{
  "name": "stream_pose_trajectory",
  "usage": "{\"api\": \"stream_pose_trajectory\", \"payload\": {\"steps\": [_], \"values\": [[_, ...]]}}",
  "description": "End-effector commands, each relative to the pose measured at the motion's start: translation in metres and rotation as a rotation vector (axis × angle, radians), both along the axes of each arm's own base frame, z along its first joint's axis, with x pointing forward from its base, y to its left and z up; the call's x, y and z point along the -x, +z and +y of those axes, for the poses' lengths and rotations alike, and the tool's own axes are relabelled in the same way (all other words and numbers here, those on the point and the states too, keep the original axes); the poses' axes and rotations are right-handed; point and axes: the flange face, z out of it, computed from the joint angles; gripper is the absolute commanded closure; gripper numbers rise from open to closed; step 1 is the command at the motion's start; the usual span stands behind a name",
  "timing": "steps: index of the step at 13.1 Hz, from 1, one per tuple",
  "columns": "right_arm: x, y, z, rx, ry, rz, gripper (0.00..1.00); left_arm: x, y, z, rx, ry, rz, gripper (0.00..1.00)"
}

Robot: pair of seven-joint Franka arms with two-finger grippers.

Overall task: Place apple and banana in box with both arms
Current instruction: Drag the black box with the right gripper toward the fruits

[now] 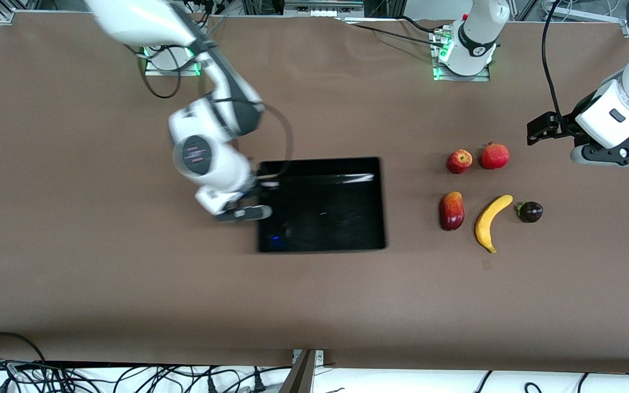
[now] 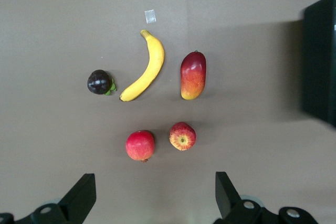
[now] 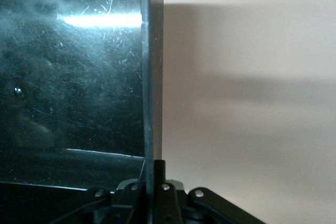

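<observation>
The apple (image 1: 459, 161) sits on the brown table toward the left arm's end, with the banana (image 1: 492, 222) nearer the front camera. Both show in the left wrist view, apple (image 2: 182, 136) and banana (image 2: 145, 67). The black box (image 1: 325, 218) is held up over mid-table and holds nothing. My right gripper (image 1: 260, 192) is shut on the box's wall at the right arm's end; the wall (image 3: 149, 77) stands between its fingers (image 3: 152, 174). My left gripper (image 1: 617, 158) is open and empty (image 2: 152, 198), up over bare table beside the fruits.
A red pomegranate (image 1: 495, 156) lies beside the apple. A red-yellow mango-like fruit (image 1: 452, 210) and a dark purple fruit (image 1: 530, 212) flank the banana. A small tape patch (image 1: 487, 264) is on the table nearer the front camera. The box's edge shows in the left wrist view (image 2: 320, 59).
</observation>
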Motion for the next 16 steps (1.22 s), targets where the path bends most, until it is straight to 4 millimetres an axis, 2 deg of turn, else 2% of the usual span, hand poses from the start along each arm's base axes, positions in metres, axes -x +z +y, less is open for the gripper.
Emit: {"api": "stream_pose_trajectory", "payload": {"steps": [1,5,7,10,14,16], "values": [[0.005,-0.006,0.061,-0.043,-0.028,-0.031,1.00,-0.002,0.006,-0.002,0.017,-0.014,0.003,0.00],[0.033,-0.038,0.109,-0.034,-0.004,-0.079,1.00,-0.003,0.005,-0.001,0.016,-0.003,0.005,0.00],[0.043,-0.055,0.125,-0.013,0.011,-0.086,1.00,-0.002,0.006,-0.001,0.016,-0.003,0.005,0.00],[0.046,-0.071,0.135,0.015,0.032,-0.106,1.00,-0.002,0.006,-0.001,0.016,-0.003,0.005,0.00],[0.049,-0.077,0.138,0.015,0.035,-0.112,1.00,-0.001,0.005,-0.008,0.016,-0.008,0.010,0.00],[0.048,-0.077,0.137,0.019,0.038,-0.116,1.00,0.002,-0.006,-0.016,0.014,-0.027,0.045,0.00]]}}
